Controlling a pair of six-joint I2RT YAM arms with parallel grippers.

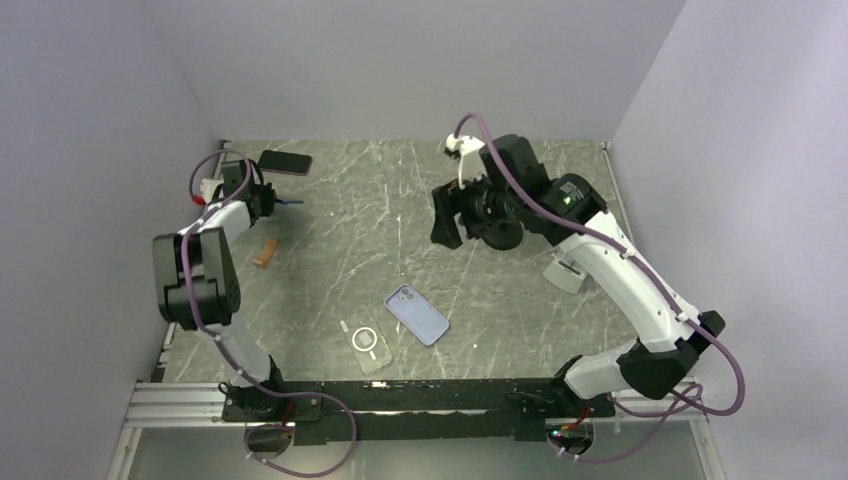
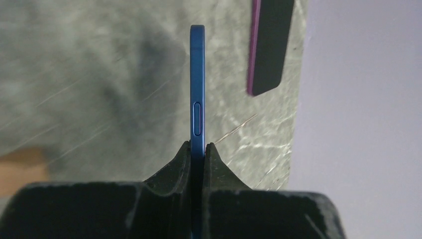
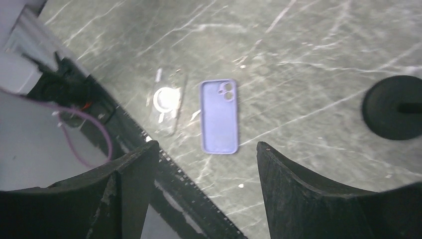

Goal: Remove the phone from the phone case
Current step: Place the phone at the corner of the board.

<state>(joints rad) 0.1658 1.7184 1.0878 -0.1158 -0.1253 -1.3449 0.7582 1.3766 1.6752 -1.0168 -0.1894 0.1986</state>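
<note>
The phone (image 1: 417, 314) case lies flat on the table, lavender-blue and empty, with its camera cutout at the far corner. It also shows in the right wrist view (image 3: 218, 116). Another phone case (image 1: 366, 345), clear with a white ring, lies empty just left of it, apart; it shows too in the right wrist view (image 3: 167, 101). My right gripper (image 3: 206, 144) is open and empty, held high over the table (image 1: 445, 215). My left gripper (image 2: 198, 144) is shut on a slim deep-blue device (image 2: 197, 84) seen edge-on with a side button, at the back left (image 1: 268, 200).
A dark phone with a magenta edge (image 1: 285, 162) lies at the back left corner, also in the left wrist view (image 2: 268, 45). A small brown piece (image 1: 265, 255) lies near the left arm. A black disc (image 1: 497, 235) sits under the right arm. Walls close three sides.
</note>
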